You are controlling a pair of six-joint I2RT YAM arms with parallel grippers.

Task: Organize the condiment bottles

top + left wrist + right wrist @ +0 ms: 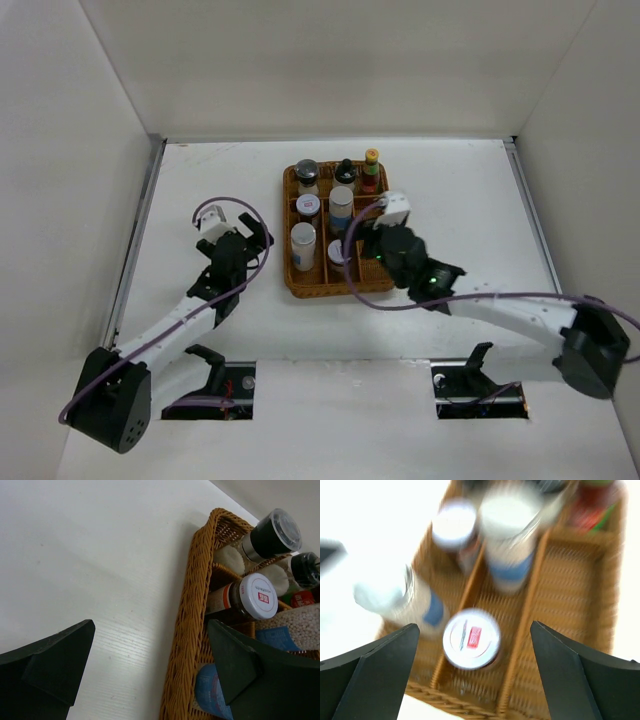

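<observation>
The condiment bottles stand in a brown wicker divided tray [290, 285]. At the back are two dark-capped jars [307, 175] and a red sauce bottle with a yellow cap [371, 170]. In the middle are a white-lidded jar [308, 206] and a blue-labelled cylinder [341, 208]. A white shaker [303, 245] is at the near left. My right gripper [362, 243] hovers open over the tray's near part, with a white-lidded jar [471, 638] below and between its fingers [385, 665]; nothing is held. My left gripper [252, 240] is open and empty at the tray's left rim [192, 610].
White walls enclose the table on three sides. The tray's right column [570, 580] holds only the red bottle [592, 505] at its far end. Bare table lies left of the tray [100, 555]. The right wrist view is blurred.
</observation>
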